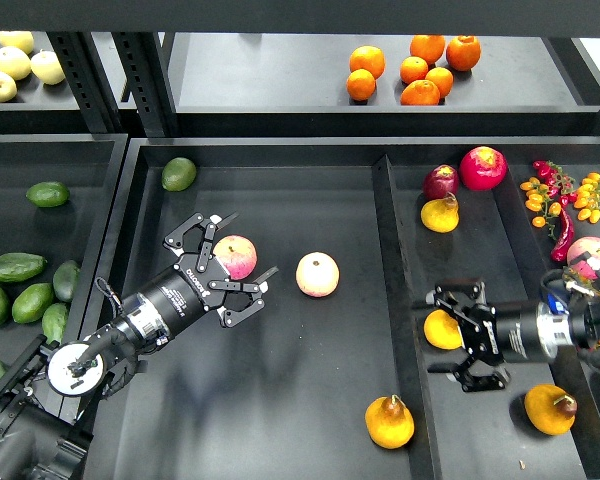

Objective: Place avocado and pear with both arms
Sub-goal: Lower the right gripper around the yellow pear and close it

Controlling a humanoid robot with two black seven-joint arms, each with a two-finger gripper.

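My left gripper (246,247) is open in the middle tray, with a pink-and-yellow apple (236,256) between its fingers. My right gripper (434,333) is open in the right tray, its fingers either side of a rounded orange-yellow fruit (441,330) whose narrow end I cannot see. Pears with stems lie at the front: one (390,422) in the middle tray and one with a brownish patch (551,409) in the right tray. A dark green elongated avocado (18,267) lies in the left bin, apart from both grippers.
A second apple (317,274) and a lighter round avocado (179,173) lie in the middle tray. More avocados (32,302) fill the left bin. A yellow pear (440,214), red fruits (482,167) and peppers (560,195) sit at the right. Oranges (420,72) are on the shelf. A divider (395,290) separates the trays.
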